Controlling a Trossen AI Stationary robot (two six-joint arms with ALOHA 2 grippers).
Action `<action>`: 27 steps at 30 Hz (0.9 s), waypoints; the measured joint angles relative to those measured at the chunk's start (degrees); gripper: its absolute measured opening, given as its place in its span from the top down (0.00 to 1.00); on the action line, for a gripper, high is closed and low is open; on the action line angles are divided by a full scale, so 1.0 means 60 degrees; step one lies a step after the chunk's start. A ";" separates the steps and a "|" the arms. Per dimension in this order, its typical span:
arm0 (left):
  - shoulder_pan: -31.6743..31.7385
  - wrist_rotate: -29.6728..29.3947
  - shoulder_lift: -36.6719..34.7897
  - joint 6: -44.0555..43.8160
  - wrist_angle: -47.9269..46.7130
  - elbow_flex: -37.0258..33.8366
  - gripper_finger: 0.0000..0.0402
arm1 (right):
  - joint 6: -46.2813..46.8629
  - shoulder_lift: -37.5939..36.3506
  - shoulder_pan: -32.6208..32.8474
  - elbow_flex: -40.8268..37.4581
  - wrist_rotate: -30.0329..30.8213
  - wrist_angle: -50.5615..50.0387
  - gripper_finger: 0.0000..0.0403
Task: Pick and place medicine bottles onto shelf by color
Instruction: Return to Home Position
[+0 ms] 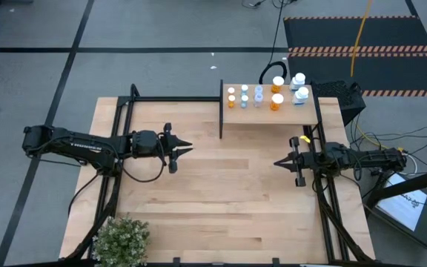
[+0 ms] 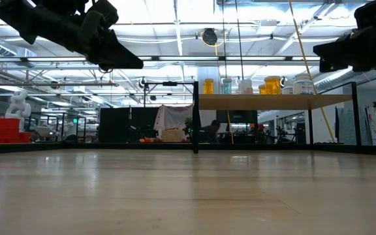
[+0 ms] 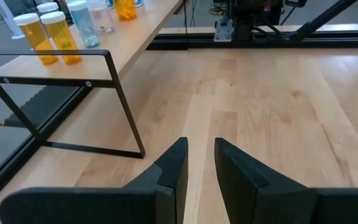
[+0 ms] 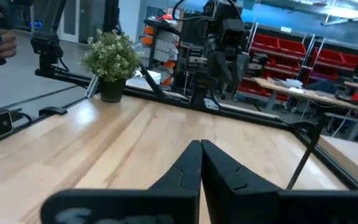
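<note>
On the shelf (image 1: 262,116), at the far side of the table (image 1: 228,200): every medicine bottle seen, about ten, upright, white caps up. The medicine bottles (image 1: 258,92) stand in short columns by kind. Small orange bottles (image 1: 231,101) stand nearest the black upright (image 1: 222,111), then two columns of pale blue bottles (image 1: 245,101), then large orange bottles (image 1: 276,102), and large pale bottles (image 1: 301,94) at the other end. Like stands beside like, which fits sorting by colour. No bottle lies on the tabletop, so the sorting looks finished.

Left gripper (image 1: 187,148) hangs over the table's left half, well apart from the shelf. It is empty, with its fingers a narrow gap apart. Right gripper (image 1: 276,162) hangs over the right half, nearer the shelf but clear of it, with its fingers closed together on nothing. Both point toward the table's middle and hold nothing. Judged as a rest pose, not an approach.

Hard to make out:
- The low view cuts both arms off at its top edge, and neither pair of fingertips can be read there.
- From that height the bottles overlap, so they cannot be counted.
- The left wrist view catches only one end of the shelf, and the bottles beyond run out of frame.
- The right wrist view misses the shelf and faces the plant (image 1: 121,236).
- Labels are too small to read.
</note>
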 joint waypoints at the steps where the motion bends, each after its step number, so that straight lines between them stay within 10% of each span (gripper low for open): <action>1: 0.0000 0.0000 0.0000 0.0000 -0.0018 0.0000 0.80 | 0.0042 0.0048 0.0000 0.0000 0.0025 -0.0001 1.00; 17: -0.0002 0.0496 -0.0264 0.0037 0.1598 -0.1484 0.98 | 0.0233 0.0086 0.0004 -0.0007 0.0062 0.0108 1.00; 27: 0.0000 0.0467 -0.2372 -0.0167 0.1554 -0.2887 0.98 | 0.0235 0.0089 0.0007 -0.0007 0.0062 0.0116 1.00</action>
